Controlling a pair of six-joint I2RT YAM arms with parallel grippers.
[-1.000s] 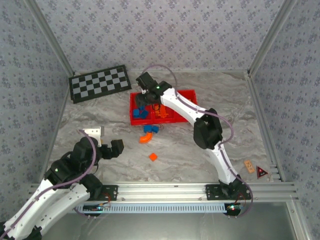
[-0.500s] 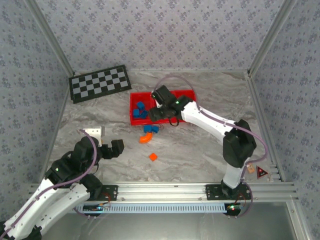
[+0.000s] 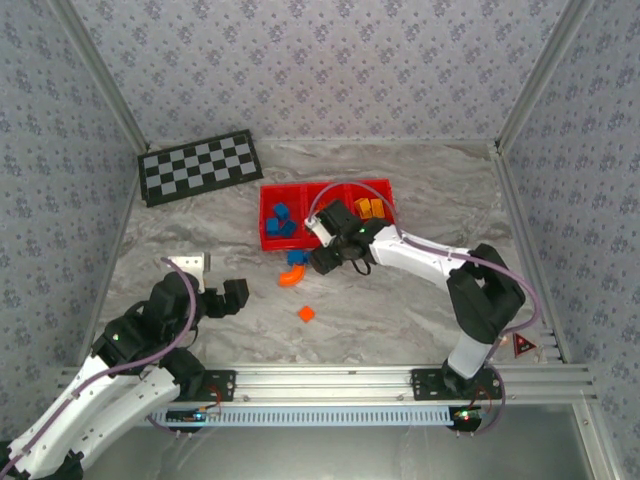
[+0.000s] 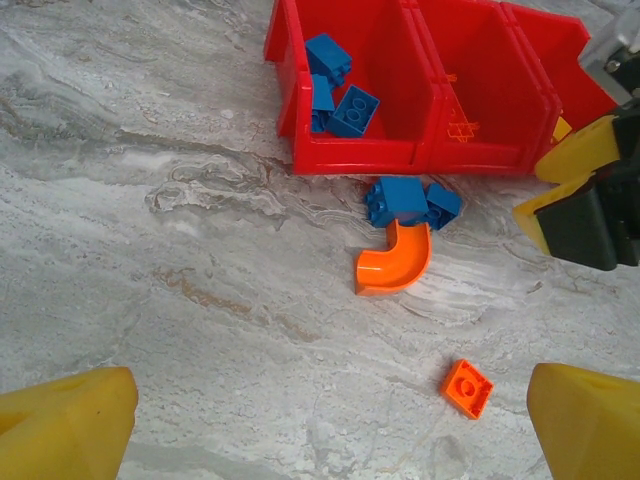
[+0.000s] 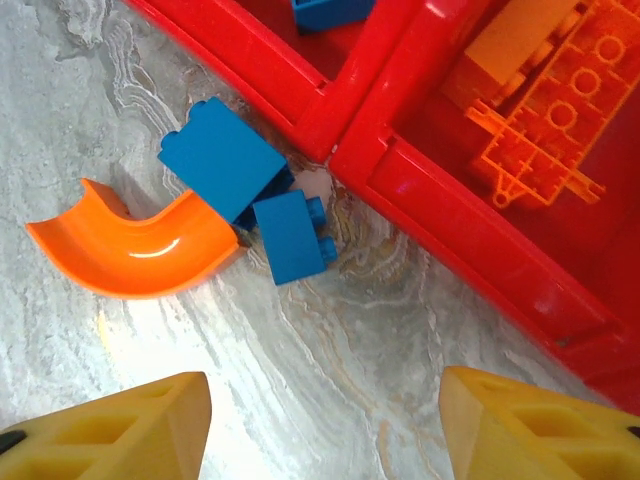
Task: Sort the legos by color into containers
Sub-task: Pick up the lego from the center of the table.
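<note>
While four legos remain loose on the tabletop (image 4: 180, 250), we judge the sorting well past halfway. Blue bricks (image 4: 335, 85) lie in the left compartment of the red tray (image 4: 355, 158), an orange plate (image 5: 545, 110) lies in the middle one, and yellow-orange bricks (image 3: 368, 208) sit in the right one.

Two blue bricks (image 5: 225, 160) are left outside, touching each other just in front of the tray's near wall. The curved orange piece (image 4: 393, 262) rests against them, and the small flat orange square (image 4: 466, 387) lies nearer the arms, apart from the rest.

We see the right end effector (image 5: 325, 420) hanging above the two blue bricks and the curved piece. Its yellow fingers are spread wide, with nothing between them and nothing touched. A blue brick looks to us like its likely next pick.

Well back from the tray, the left end effector (image 4: 325, 420) is also wide open. It holds nothing and touches no piece.
</note>
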